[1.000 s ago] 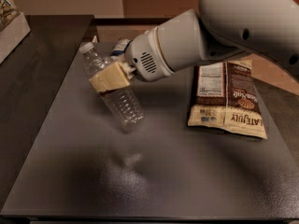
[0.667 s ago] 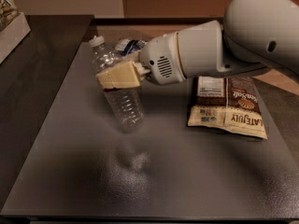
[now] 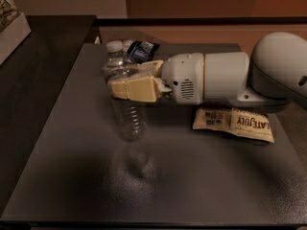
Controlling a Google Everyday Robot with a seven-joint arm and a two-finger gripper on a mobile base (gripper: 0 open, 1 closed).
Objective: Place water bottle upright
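The water bottle (image 3: 128, 116) is a clear ribbed plastic bottle with a white cap (image 3: 114, 46). It stands nearly upright over the dark table (image 3: 192, 176), left of centre, its base at or just above the surface. My gripper (image 3: 125, 80) reaches in from the right and is shut on the bottle's upper body. Its cream fingers (image 3: 134, 88) clamp it from front and back. The white arm (image 3: 225, 78) stretches to the right edge.
A brown snack bag (image 3: 233, 123) lies flat on the table under the arm at the right. A blue crumpled packet (image 3: 140, 51) lies at the back behind the bottle. A white box (image 3: 12, 30) sits on the dark counter at far left.
The bottle has swung from a steep tilt to nearly upright in my grip. The wrist has turned level, with the arm now stretched horizontally across the snack bag.
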